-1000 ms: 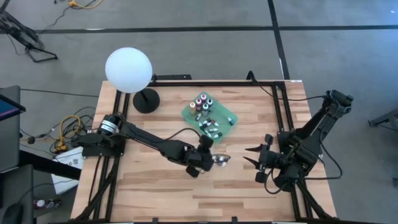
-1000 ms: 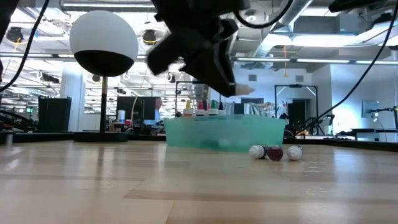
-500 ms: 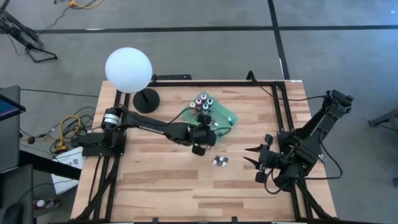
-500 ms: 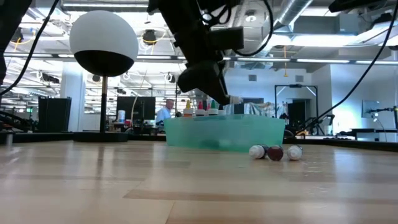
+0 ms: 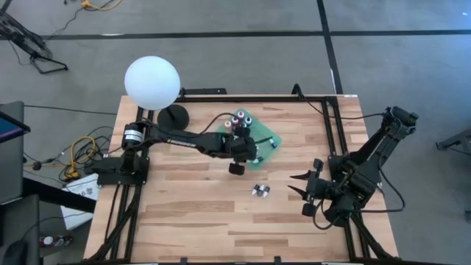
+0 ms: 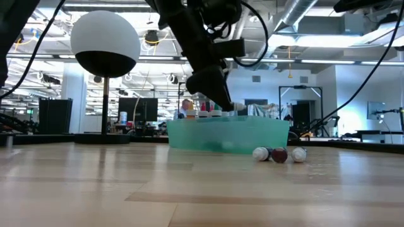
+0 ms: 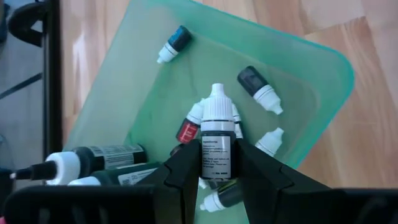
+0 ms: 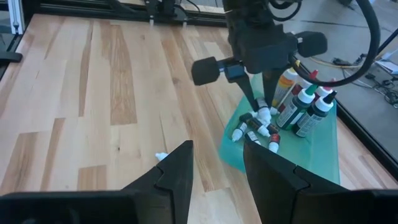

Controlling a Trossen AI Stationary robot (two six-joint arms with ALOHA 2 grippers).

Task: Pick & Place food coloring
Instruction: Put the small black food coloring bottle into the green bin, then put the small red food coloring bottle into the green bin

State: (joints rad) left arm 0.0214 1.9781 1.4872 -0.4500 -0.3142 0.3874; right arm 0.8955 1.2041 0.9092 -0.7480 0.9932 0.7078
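Carrying a small dark dropper bottle point(image 7: 216, 147) with a white cap, the left gripper point(image 7: 214, 163) is clamped on its body and hangs over the green tray point(image 7: 311, 93), above the loose bottles lying inside it and beside the row of upright bottles point(image 8: 305, 102) at the tray's far end. This looks like the placing step: the next move calls for lowering into a free patch of the tray and releasing. Three more bottles point(image 5: 260, 191) lie on the wooden table point(image 5: 184, 221) near the tray, while the right gripper point(image 5: 294, 183) waits with fingers apart, well beyond them.
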